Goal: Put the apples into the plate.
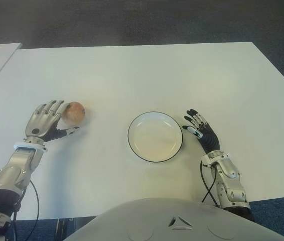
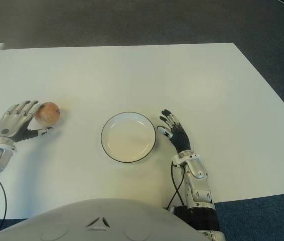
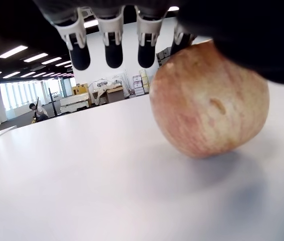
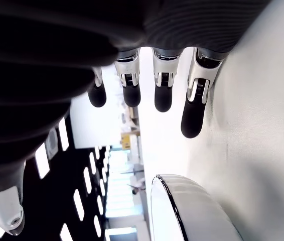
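I see one apple (image 1: 74, 113) on the white table (image 1: 147, 75), round and pale, yellowish with a pink-red blush and fine streaks, and a small brown fleck on its skin in the left wrist view; its underside sits on the table and throws a soft shadow there. It lies well to the left of the plate (image 1: 155, 136), with bare table between the two. My left hand (image 1: 44, 124) is right at the apple, on its left side: in the eye views the fingers (image 1: 56, 106) arch over toward the apple's top and left flank, and the thumb reaches along the table below it. From the left wrist view the black fingertips (image 3: 114, 55) hang straight and spread above the table beside the fruit, not wrapped round it, and the apple is plainly down on the table, so I read this hand as open and holding nothing; I can't tell whether the palm side touches the skin. The plate is a shallow white dish with a thin dark rim, nothing in it. My right hand (image 1: 200, 131) shows just beside the plate on its right, fingers extended and relaxed, gripping nothing; its wrist view shows the fingertips (image 4: 192, 118) pointing out over the table with the plate's rim close by
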